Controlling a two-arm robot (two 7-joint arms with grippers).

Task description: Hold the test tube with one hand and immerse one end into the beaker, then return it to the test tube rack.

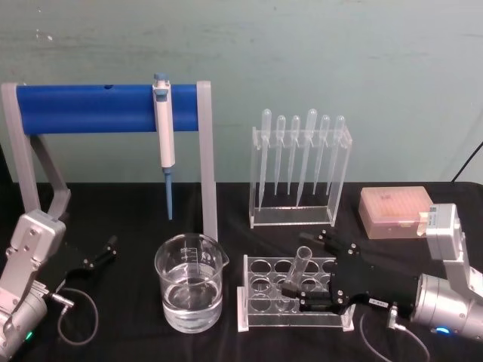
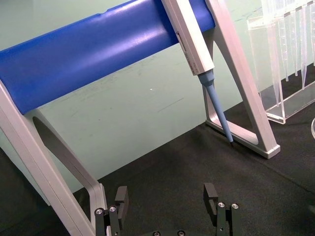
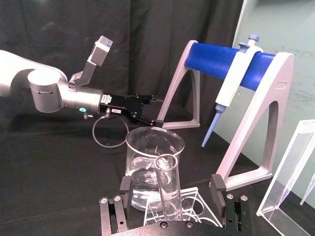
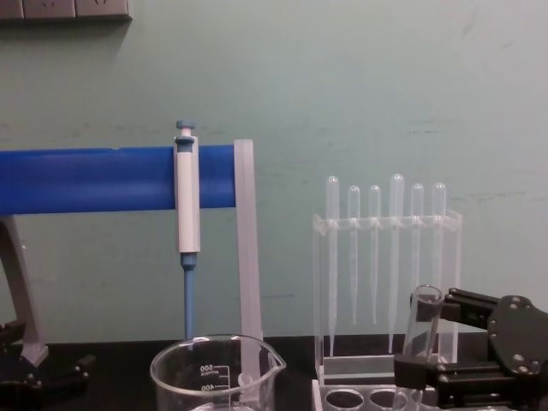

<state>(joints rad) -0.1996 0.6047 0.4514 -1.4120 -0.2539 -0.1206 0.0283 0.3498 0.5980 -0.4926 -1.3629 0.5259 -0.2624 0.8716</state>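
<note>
A tabletop lab scene seen from the robot's head. One clear test tube stands tilted in a white and clear test tube rack near the front edge, its open rim leaning toward twelve o'clock. The right gripper reaches in from four o'clock with its black fingers spread wide on either side of the tube and not touching it. At nine o'clock from the rack, just beside it, sits one beaker, partly filled with clear liquid.

Behind the beaker, at twelve o'clock, a grey stand with a thick blue bar carries one blue-and-white pipettor hanging tip down. At one o'clock from the tube, a clear acrylic holder keeps six thin bulb-topped pipettes upright. At two o'clock from the rack lies one pale pink box.

The left gripper rests at nine o'clock, well apart from the beaker, fingers wide and empty.

Everything stands on a black cloth-covered table before a plain teal wall.
</note>
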